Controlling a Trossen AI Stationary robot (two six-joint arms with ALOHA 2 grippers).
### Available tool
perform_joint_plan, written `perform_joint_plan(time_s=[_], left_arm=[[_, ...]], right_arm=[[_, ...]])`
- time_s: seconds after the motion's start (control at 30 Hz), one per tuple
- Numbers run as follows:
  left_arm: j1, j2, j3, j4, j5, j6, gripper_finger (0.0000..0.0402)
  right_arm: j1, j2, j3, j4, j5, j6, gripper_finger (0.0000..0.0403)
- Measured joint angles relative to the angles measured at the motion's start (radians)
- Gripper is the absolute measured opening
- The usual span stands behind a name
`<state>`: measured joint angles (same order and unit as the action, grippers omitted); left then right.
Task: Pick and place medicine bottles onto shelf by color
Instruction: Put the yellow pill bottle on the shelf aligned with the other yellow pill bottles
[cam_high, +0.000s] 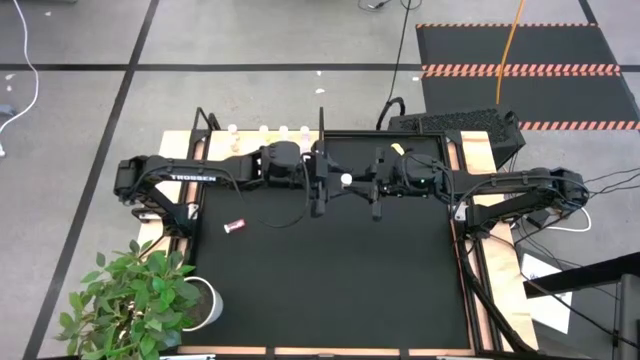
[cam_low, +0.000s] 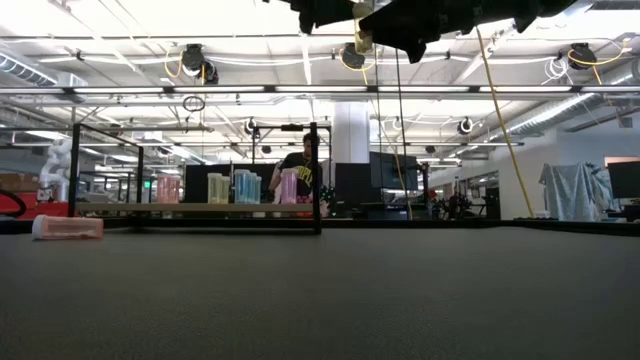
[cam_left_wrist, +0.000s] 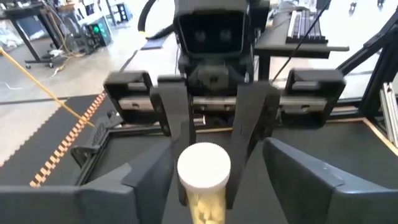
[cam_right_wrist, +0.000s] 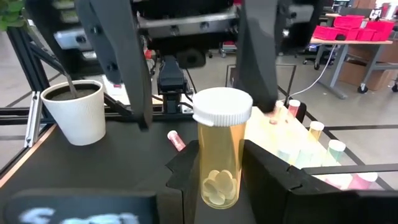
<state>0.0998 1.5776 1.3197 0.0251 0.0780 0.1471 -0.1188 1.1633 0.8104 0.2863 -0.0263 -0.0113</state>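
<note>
Right wrist view: right end effector (cam_right_wrist: 217, 180) grips yellow bottle (cam_right_wrist: 219, 155), its base visible.

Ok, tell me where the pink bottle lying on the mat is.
In the high view the pink bottle lies on its side on the black mat, on the left side, below the left arm and above the potted plant.

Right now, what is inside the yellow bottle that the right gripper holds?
A few pale round tablets lie at the bottom of the yellow bottle. The right gripper leaves its base in view, so lower contents stay visible.
</note>
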Motion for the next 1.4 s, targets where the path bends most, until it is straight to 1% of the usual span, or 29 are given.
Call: perform_joint_plan(time_s=[0.2,0.3,0.4,0.53,0.73,0.97,1.03,1.1,1.2,1.3,1.4], left_arm=[[0.015,-0.001,0.000,0.000,0.000,-0.051,0.0180],[0.026,-0.001,0.000,0.000,0.000,-0.074,0.0157],[0.031,-0.001,0.000,-0.001,0.005,-0.087,0.0143],[0.031,-0.001,0.000,-0.009,0.010,-0.087,0.0134],[0.031,-0.001,0.000,-0.030,0.025,-0.092,0.0132],[0.035,-0.006,0.000,-0.029,0.009,-0.093,0.0132],[0.042,-0.007,0.000,-0.029,0.004,-0.093,0.0132],[0.051,-0.019,-0.001,-0.049,-0.001,-0.092,0.0132],[0.058,-0.037,0.000,-0.031,-0.019,-0.090,0.0132],[0.059,-0.065,0.000,-0.056,-0.055,-0.083,0.0131],[0.062,-0.108,0.000,-0.102,-0.100,-0.057,0.0131]], right_arm=[[0.000,0.000,0.000,0.000,-0.001,0.000,0.0102],[-0.001,0.000,0.000,0.000,0.002,0.001,0.0102],[-0.001,0.000,0.000,0.000,0.004,0.001,0.0102],[-0.001,0.000,0.000,-0.001,0.003,0.004,0.0102],[0.000,0.002,-0.002,-0.006,-0.001,0.004,0.0102],[-0.016,0.002,-0.002,0.000,0.001,0.046,0.0106],[-0.026,0.001,-0.002,0.000,0.001,0.057,0.0119],[-0.035,0.001,-0.002,-0.003,0.001,0.076,0.0140],[-0.048,0.000,-0.002,-0.006,0.000,0.112,0.0184],[-0.055,0.000,-0.001,-0.008,0.001,0.131,0.0234],[-0.066,-0.008,-0.001,-0.023,0.036,0.163,0.0271]])
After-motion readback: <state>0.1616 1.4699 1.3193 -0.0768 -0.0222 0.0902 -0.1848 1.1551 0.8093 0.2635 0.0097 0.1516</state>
